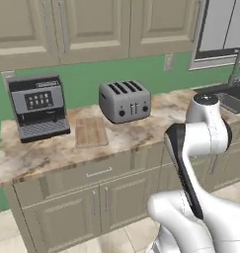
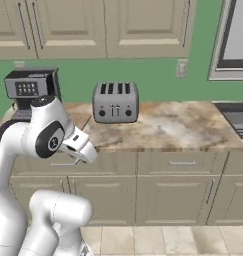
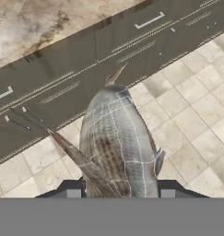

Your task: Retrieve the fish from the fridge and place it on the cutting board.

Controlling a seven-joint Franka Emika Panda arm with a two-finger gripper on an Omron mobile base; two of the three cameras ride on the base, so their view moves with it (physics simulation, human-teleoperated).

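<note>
Fish (image 3: 118, 147) sits clamped in my tool (image 3: 117, 191), pointing away; board (image 1: 91, 132) lies on the worktop (image 1: 166, 118) left of the toaster (image 1: 124, 101).

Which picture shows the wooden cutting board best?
The left base view: the cutting board lies flat and whole on the counter between the coffee machine and the toaster. In the right base view the arm hides most of that spot.
</note>
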